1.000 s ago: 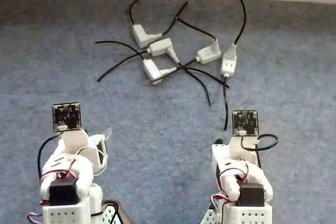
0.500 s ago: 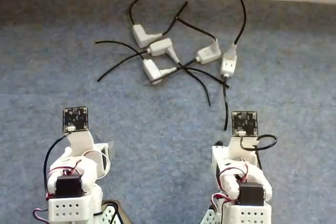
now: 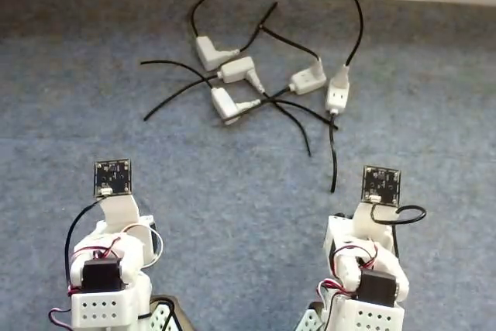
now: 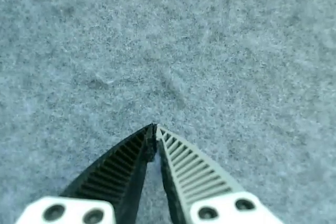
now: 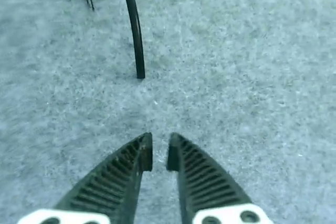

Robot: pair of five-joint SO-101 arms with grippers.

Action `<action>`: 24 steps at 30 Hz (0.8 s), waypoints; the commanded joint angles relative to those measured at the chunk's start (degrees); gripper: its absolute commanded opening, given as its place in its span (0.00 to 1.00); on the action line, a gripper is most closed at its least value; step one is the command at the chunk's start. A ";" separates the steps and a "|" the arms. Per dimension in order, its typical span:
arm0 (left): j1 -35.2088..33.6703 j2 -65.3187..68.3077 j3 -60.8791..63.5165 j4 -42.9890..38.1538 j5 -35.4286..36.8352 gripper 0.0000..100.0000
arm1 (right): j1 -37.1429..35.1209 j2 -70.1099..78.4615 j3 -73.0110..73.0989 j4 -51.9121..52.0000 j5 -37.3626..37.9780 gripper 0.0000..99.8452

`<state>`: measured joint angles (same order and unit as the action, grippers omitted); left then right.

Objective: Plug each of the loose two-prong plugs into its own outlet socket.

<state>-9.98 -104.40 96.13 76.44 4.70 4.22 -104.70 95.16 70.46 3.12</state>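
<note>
your left gripper (image 4: 156, 128), 7 o'clock: tips meeting, gripping nothing, grey mat (image 3: 46, 114) beneath. white plugs (image 3: 236, 70) tangled in black cords at 12 o'clock, near the mat's far edge; bare mat lies between. right gripper (image 5: 159, 153), 5 o'clock: narrow gap, gripping nothing, cable end (image 5: 137, 61) just ahead.
</note>
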 commanded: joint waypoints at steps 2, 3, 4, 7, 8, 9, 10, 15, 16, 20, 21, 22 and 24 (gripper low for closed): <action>-0.40 -0.31 0.92 0.09 0.26 0.01 | 0.66 -0.31 8.40 0.66 0.62 0.04; -0.40 -0.31 0.92 0.09 0.26 0.01 | 0.66 -0.31 8.40 0.75 0.53 0.04; -0.40 -0.31 0.92 0.09 0.26 0.01 | 0.66 -0.31 8.40 0.75 0.26 0.04; -0.31 -0.31 0.92 0.09 0.26 0.01 | 0.66 -0.31 8.40 0.75 0.44 0.04; -0.31 -0.31 0.92 0.09 0.26 0.01 | 0.66 -0.31 8.40 0.75 0.44 0.04; -0.31 -0.31 0.92 0.09 0.26 0.01 | 0.66 -0.31 8.40 0.75 0.44 0.04; -0.31 -0.31 0.92 0.09 0.26 0.01 | 0.66 -0.31 8.40 0.75 0.44 0.04; -0.31 -0.31 0.92 0.09 0.26 0.01 | 0.66 -0.31 8.40 0.75 0.44 0.04; -0.31 -0.31 0.92 0.09 0.26 0.01 | 0.66 -0.31 8.40 0.75 0.44 0.04; -0.31 -0.31 0.92 0.09 0.26 0.01 | 0.66 -0.31 8.40 0.75 0.44 0.04; -0.31 -0.31 0.92 0.09 0.26 0.01 | 0.66 -0.31 8.40 0.75 0.44 0.04; -0.31 -0.31 0.92 0.09 0.26 0.01 | 0.66 -0.31 8.40 0.75 0.44 0.04; -0.31 -0.31 0.92 0.09 0.26 0.01 | 0.66 -0.31 8.40 0.75 0.44 0.04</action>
<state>-9.98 -104.40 96.13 76.44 4.70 4.31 -104.70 95.16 70.81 3.21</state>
